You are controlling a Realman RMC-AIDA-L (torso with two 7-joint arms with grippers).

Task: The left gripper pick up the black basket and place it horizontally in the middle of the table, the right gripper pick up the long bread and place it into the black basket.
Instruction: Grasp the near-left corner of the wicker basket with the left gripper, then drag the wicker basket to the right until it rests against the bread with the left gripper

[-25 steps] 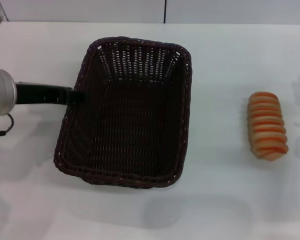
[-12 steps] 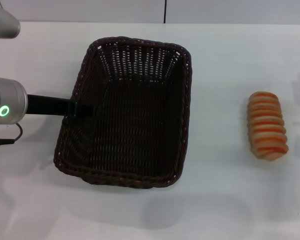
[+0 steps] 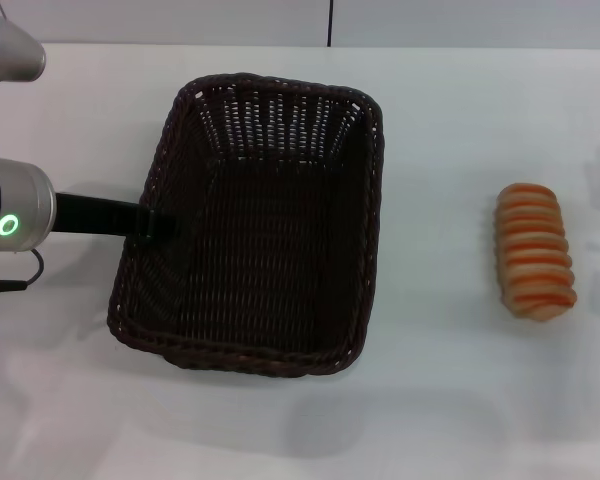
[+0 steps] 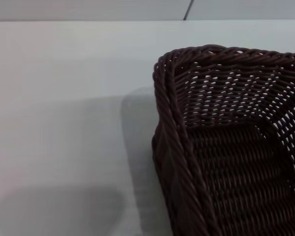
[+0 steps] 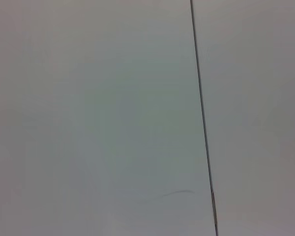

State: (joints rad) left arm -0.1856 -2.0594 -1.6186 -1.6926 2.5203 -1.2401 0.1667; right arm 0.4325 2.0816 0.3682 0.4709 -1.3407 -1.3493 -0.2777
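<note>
The black basket (image 3: 270,230) stands on the white table (image 3: 450,120) left of the middle, its long side running front to back, and it holds nothing. My left gripper (image 3: 160,223) reaches in from the left and sits at the basket's left rim. The left wrist view shows the basket's rim and a corner (image 4: 221,147) from close up. The long bread (image 3: 535,250) lies on the table at the right, well apart from the basket. My right gripper is out of view; its wrist view shows only a pale surface with a dark seam (image 5: 201,118).
The table's far edge meets a pale wall with a dark vertical seam (image 3: 330,22). Bare tabletop lies between the basket and the bread and in front of both.
My left arm has moved to the right and slightly nearer, bringing the gripper tip onto the basket's left rim. The basket and the bread have not visibly moved.
</note>
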